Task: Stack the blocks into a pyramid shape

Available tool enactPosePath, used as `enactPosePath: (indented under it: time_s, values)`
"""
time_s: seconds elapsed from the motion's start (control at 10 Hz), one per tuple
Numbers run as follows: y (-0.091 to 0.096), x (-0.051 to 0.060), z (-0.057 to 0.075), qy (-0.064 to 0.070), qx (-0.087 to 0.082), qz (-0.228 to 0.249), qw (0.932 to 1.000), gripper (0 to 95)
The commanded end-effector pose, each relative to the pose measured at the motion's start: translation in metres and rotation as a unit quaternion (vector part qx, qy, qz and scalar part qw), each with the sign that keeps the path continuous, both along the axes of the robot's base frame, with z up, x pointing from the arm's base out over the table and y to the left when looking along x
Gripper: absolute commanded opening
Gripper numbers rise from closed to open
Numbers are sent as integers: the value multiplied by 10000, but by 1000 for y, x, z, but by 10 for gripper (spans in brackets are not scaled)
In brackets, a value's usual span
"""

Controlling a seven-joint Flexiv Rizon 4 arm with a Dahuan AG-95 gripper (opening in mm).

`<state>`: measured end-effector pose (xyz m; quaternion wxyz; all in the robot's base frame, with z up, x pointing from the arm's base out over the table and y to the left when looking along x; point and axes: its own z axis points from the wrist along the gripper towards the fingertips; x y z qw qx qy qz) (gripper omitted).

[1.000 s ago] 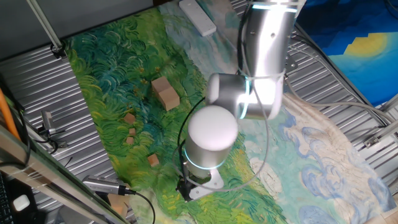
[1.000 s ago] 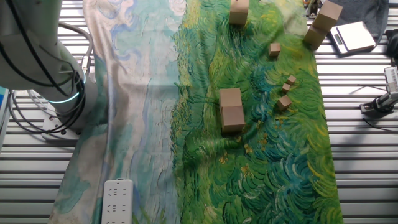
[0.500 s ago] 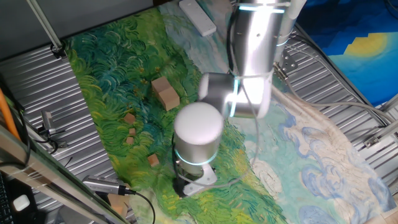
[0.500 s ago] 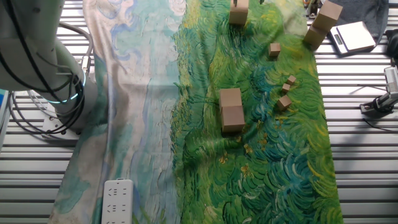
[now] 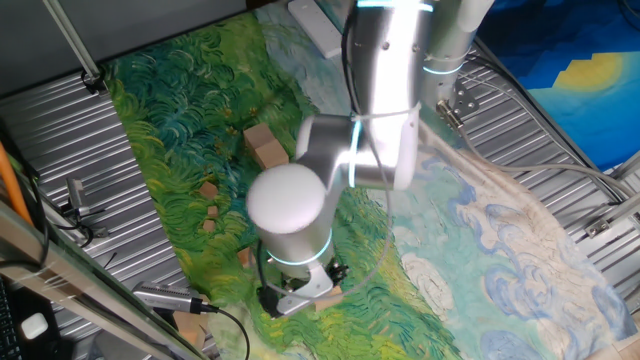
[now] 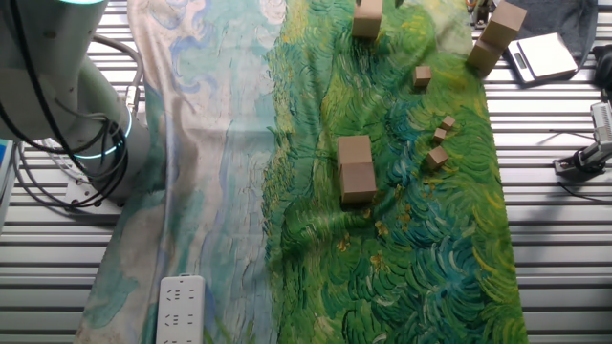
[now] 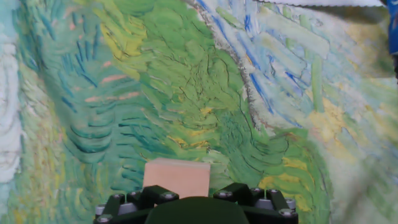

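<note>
In one fixed view the arm [image 5: 375, 110] covered the middle of the painted cloth [image 5: 180, 110], and its round wrist housing hid the gripper [image 5: 297, 293] almost wholly, so the jaws could not be read there; a tan block corner [image 5: 334, 293] peeked out just beside it near the cloth's front edge. Two larger blocks [image 5: 265, 147] sat touching, with smaller blocks [image 5: 209, 190] scattered nearby, one [image 5: 245, 258] half behind the arm. In the other fixed view the gripper was out of frame; the touching pair [image 6: 356, 168] lay mid-cloth, open green cloth below it, small cubes [image 6: 438, 158] to its right, another large block [image 6: 367, 18] cut off at the top edge. In the hand view one block [image 7: 176, 178] sat right before the gripper body, fingertips apart on either side of it.
</note>
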<state>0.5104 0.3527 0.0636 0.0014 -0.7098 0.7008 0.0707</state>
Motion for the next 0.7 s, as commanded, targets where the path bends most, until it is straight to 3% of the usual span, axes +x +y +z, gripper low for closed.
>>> enactPosePath:
  time_s: [0.1, 0.7]
  values:
    - [0, -7, -6, -68, 48, -21, 10000, 950]
    - [6, -16, -10, -143, -123, -52, 9998, 950]
